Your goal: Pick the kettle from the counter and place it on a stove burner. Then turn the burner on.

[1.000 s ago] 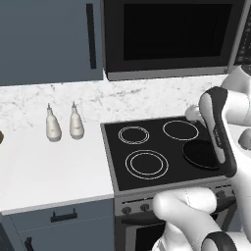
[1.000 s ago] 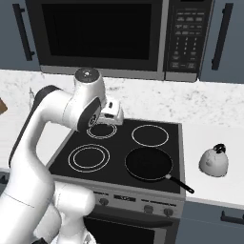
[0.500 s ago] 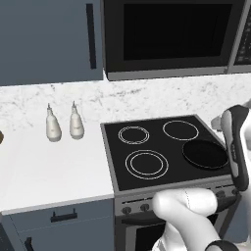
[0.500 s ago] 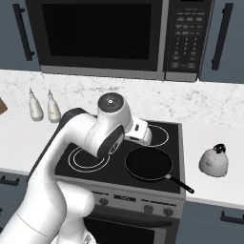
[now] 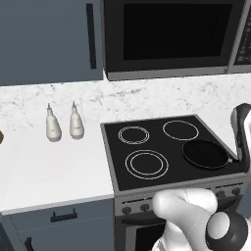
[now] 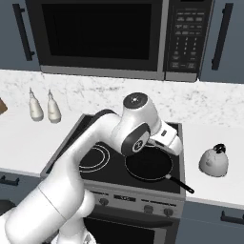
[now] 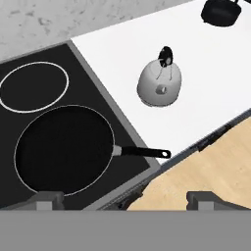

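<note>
One reach separates us from the kettle [image 7: 159, 85], which sits upright on the counter [image 7: 117, 54] right of the stove, at about one o'clock from our spread, empty gripper [image 7: 125, 198] hovering above the pan [image 7: 63, 147].

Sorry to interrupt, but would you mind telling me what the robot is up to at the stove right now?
The arm reaches over the cooktop toward the kettle, which sits untouched on the counter right of the stove. Its gripper is open and holds nothing, hovering above the frying pan near the stove's edge. The large burner is unlit, its rings white. Two white bottles stand on the left counter.
</note>
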